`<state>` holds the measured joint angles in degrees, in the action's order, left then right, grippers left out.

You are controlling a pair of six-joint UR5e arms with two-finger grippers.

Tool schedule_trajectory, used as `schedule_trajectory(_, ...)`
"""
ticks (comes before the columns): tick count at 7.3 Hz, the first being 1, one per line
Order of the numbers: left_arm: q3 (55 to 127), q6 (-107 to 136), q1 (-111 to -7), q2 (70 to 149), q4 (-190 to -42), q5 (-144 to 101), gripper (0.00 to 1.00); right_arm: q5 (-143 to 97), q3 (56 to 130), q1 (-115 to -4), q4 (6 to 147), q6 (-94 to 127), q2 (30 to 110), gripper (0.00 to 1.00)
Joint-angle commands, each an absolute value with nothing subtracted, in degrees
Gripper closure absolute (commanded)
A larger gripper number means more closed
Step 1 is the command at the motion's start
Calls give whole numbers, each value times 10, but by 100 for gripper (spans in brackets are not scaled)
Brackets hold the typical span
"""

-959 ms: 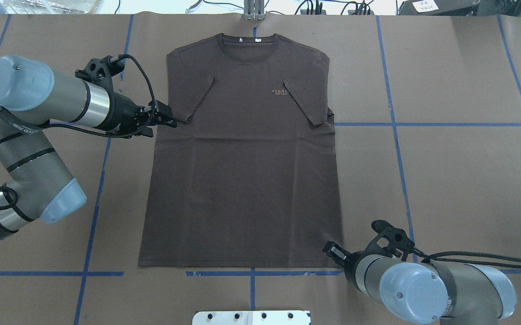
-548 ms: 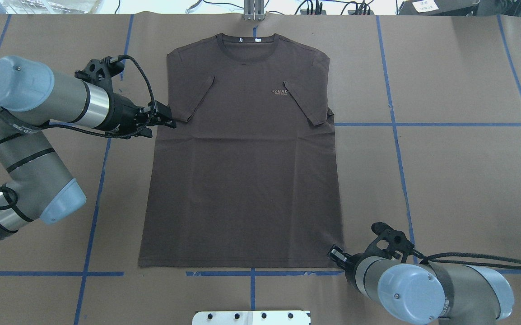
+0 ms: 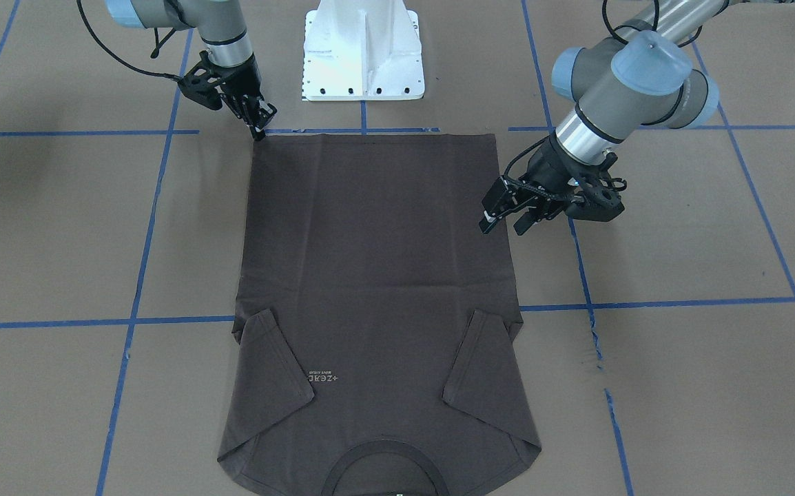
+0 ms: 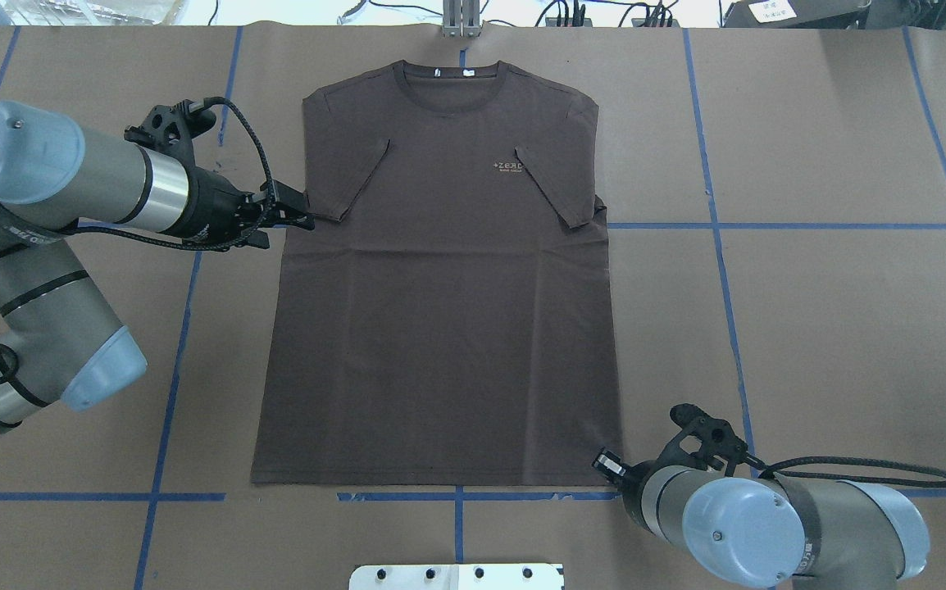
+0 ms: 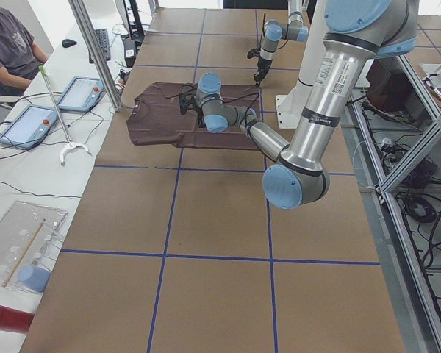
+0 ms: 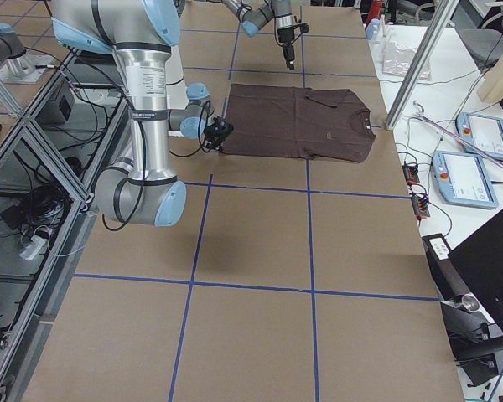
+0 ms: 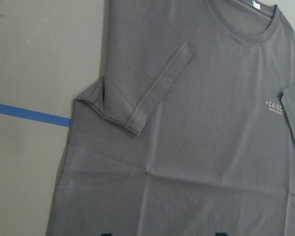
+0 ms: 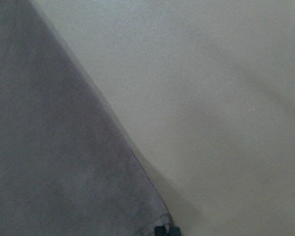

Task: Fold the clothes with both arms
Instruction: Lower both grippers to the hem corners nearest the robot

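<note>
I see one dark grey-brown short-sleeved cotton T-shirt [image 4: 440, 328] lying flat, face up, on the brown paper-covered tabletop [image 4: 834, 328]. Two black tools: the left tool [image 3: 504, 226] hovers beside one sleeve with its fingers spread; the right tool [image 3: 258, 131], tips together, touches a hem corner.

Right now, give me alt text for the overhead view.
A dark brown T-shirt lies flat on the table, collar away from the robot. The left arm reaches beside one sleeve, the right arm to the near hem corner.

Grey-silver tubular arms [image 4: 47, 287], light-blue joint caps [image 4: 14, 152], black cables [image 4: 257, 147].
</note>
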<state>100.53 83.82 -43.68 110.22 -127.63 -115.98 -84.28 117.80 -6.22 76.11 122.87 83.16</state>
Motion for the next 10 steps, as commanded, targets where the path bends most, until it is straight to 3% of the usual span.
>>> schedule_trajectory(1,1128,907,-374,1013,-1226,-1083,16,-844,1211,-65,762,1229,839,100)
schedule_trajectory(2,1172,949,-303,963,-1211,-1004,16,-844,1208,-65,761,1229,840,100)
schedule_trajectory(5,1172,1075,-140,929,-1175,-883,17,-844,1210,-66,762,1229,841,100)
schedule_trajectory(7,1172,1108,-96,929,-1137,-882,17,-844,1211,-65,761,1229,845,100)
schedule_trajectory(10,1170,1128,-88,928,-1122,-882,30,-844,1213,-66,761,1230,845,100)
